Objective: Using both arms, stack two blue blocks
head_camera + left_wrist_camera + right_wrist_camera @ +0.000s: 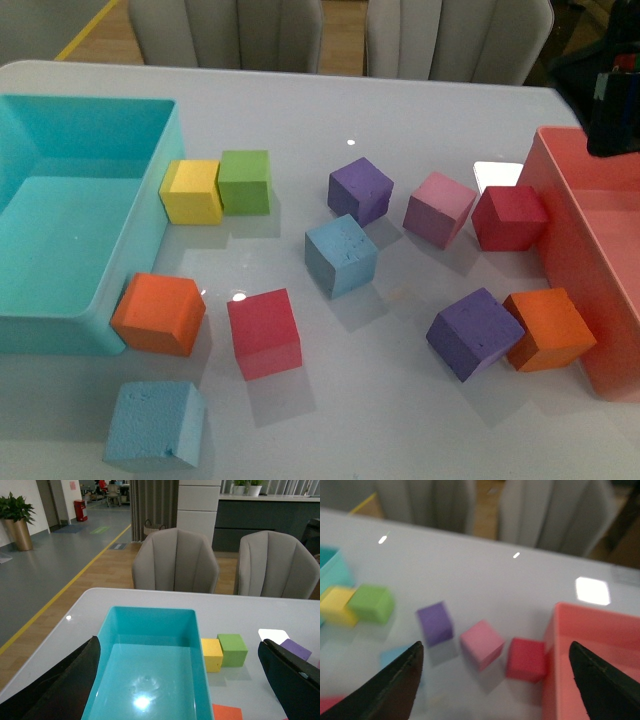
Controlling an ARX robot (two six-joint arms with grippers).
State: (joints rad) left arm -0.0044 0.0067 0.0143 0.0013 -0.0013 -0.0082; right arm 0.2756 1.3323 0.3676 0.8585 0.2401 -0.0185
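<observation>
One sky-blue block (341, 255) sits mid-table, and its corner shows blurred in the right wrist view (396, 656). The other blue block (155, 424) lies at the front left, near the table's edge. My left gripper (185, 680) is open and empty, high over the turquoise bin (150, 645); neither blue block shows in its view. My right gripper (495, 680) is open and empty, high above the table near the pink block (481, 644) and dark red block (526, 659). Only a black part of the right arm (615, 110) shows in the front view.
A turquoise bin (140, 230) stands at the left and a salmon bin (570, 240) at the right. Yellow (192, 192), green (245, 182), orange (158, 314), red (264, 333), purple (360, 190) (474, 333), pink (440, 209), dark red (508, 217) and orange (548, 329) cubes lie scattered.
</observation>
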